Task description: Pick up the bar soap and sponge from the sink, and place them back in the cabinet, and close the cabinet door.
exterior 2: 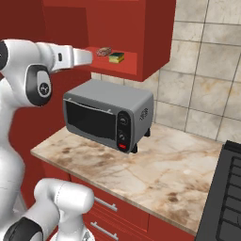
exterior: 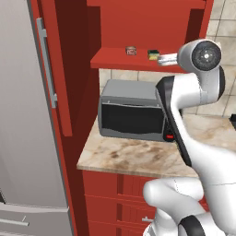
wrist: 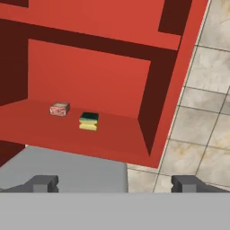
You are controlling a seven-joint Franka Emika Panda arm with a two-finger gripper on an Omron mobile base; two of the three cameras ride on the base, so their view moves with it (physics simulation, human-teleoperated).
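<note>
In the left base view, the bar soap (exterior: pixel 131 50) and the sponge (exterior: pixel 153 54) lay side by side on the cabinet (exterior: pixel 138 27) shelf, near its front edge above the toaster oven (exterior: pixel 132 116); the cabinet door (exterior: pixel 57 69) stood swung open, likely the last step left.

From the right base view, both lay just beyond the arm's outstretched hand.

In the hand view, the gripper (wrist: pixel 114 183) stood wide and empty, facing the shelf, apparently having let go there.

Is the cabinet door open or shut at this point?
Open. The cabinet door stands swung out to the side, leaving the cabinet shelf exposed with the bar soap and sponge resting on it.
</note>
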